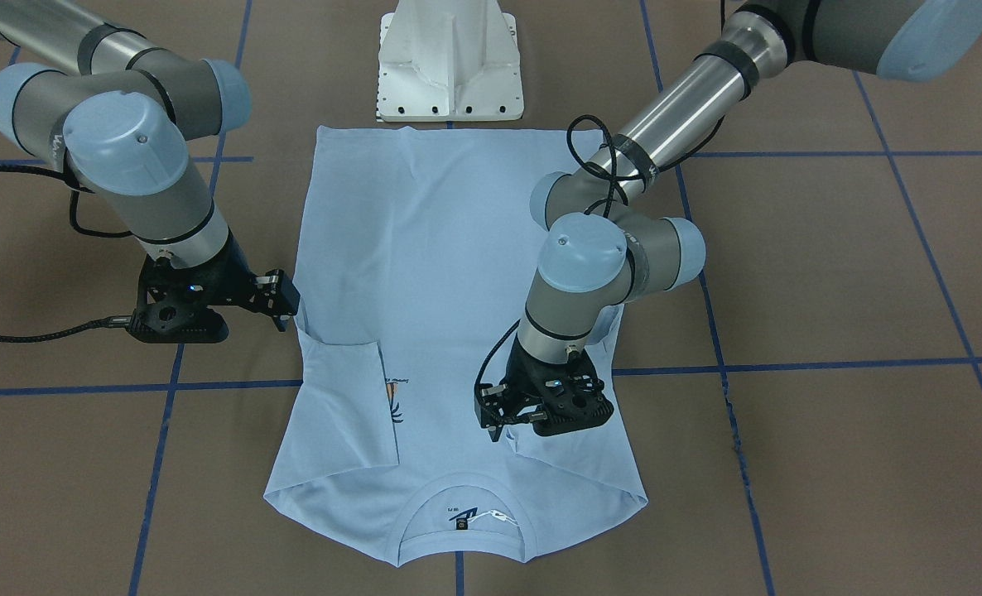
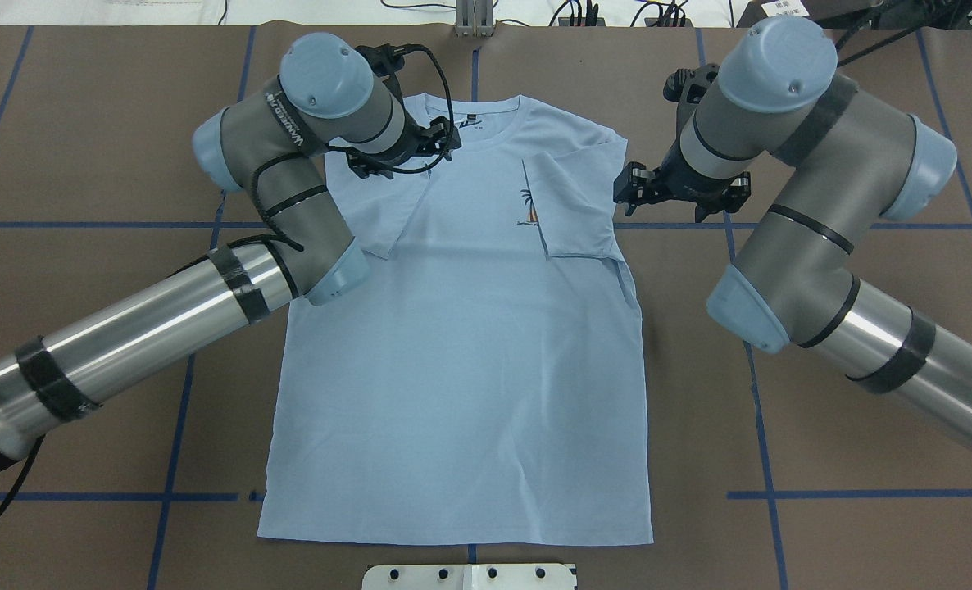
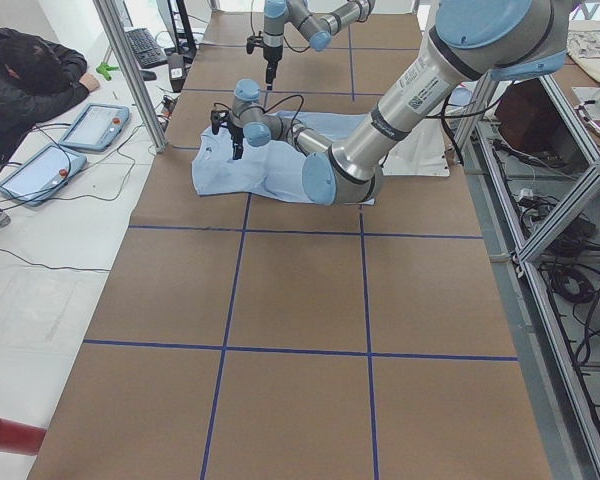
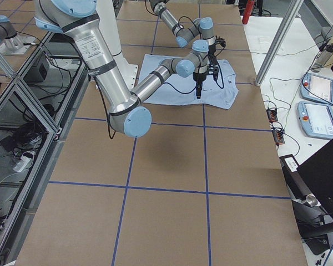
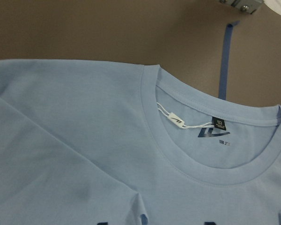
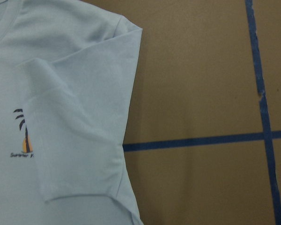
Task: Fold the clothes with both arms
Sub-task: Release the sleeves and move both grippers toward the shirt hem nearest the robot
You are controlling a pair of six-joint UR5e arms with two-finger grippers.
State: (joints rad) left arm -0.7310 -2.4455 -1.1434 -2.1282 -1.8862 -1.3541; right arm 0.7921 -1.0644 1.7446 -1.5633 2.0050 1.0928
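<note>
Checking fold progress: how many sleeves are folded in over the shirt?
2. One sleeve lies by the right tool, partly covering the print; the other sits below the left tool, partly hidden.

I'm driving a robotics lab: out beyond the left pincer (image 3: 233,148), a person (image 3: 25,78) leans on a white side bench (image 3: 40,290) beside two teach pendants (image 3: 93,126). Aluminium framing (image 3: 130,75) edges the blue-taped brown worktop (image 3: 300,290).
</note>
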